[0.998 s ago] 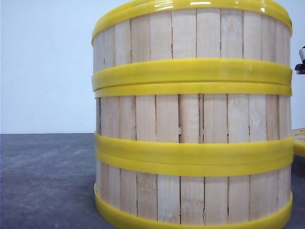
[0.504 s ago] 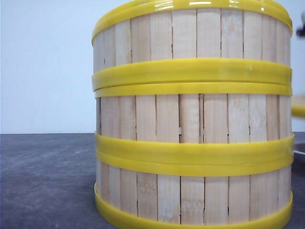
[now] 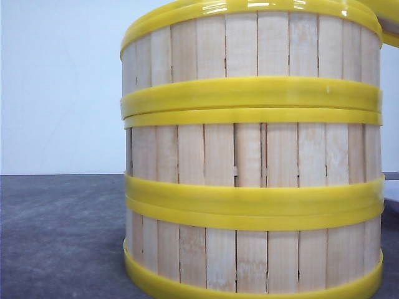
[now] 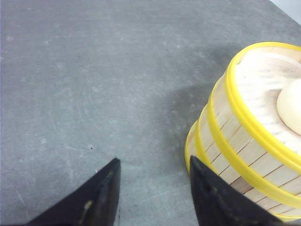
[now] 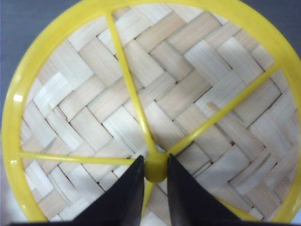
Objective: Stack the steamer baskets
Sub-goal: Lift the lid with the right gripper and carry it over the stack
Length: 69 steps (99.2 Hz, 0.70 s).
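Front view: three stacked steamer baskets, pale slats, yellow rims; right wrist view: tool pinches woven lid; left wrist view: tool wide.

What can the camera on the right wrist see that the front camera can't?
Only the right wrist view shows the right gripper shut on the yellow hub of a woven lid with yellow spokes. Only the front view shows the stack of steamer baskets, three tiers standing on the grey table. Shared, probably: the yellow rim at the front view's top right corner may be that same lid's edge, though I cannot be sure.
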Each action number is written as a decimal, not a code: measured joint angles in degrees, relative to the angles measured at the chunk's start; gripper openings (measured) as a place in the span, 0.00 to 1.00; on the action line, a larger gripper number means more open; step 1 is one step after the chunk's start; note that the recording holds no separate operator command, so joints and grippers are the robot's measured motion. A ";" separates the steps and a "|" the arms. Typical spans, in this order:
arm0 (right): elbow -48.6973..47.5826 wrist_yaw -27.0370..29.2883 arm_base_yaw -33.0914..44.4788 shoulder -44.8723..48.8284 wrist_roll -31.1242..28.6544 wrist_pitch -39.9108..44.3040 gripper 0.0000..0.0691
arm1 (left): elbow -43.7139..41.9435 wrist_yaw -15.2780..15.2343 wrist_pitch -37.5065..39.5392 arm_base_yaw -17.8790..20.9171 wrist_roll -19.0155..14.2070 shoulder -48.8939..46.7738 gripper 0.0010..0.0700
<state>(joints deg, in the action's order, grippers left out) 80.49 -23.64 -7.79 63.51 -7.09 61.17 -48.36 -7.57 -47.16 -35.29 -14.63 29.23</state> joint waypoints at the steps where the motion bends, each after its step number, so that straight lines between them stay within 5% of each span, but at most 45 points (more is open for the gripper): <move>1: 0.00 -0.22 -0.35 -0.04 0.09 0.00 0.08 | 0.00 0.00 0.00 0.00 0.00 0.00 0.38; 69: 0.00 -1.22 -18.93 0.37 1.29 -1.42 0.08 | 0.00 0.00 -0.04 0.00 0.00 0.00 0.38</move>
<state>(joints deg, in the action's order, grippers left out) 80.49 -24.86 -26.72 63.88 -5.80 59.75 -48.36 -7.57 -47.20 -35.29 -14.63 29.23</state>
